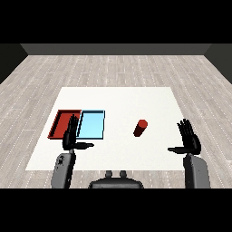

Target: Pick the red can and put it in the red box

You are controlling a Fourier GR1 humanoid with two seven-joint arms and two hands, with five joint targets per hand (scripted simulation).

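Both black hands hovered with fingers spread, holding nothing. One small red cylindrical can (pixel 141 127) stood on the white worktop (pixel 118 99) near the right hand (pixel 189 138); probably light, rigid, best gripped mid-body.

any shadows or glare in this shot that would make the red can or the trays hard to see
Head view: lighting is even and flat, with no glare on the white table; the red can stands out cleanly with no clear cast shadow; the red tray and light blue tray show plainly, though the left hand overlaps their near edge; the right hand covers nothing.
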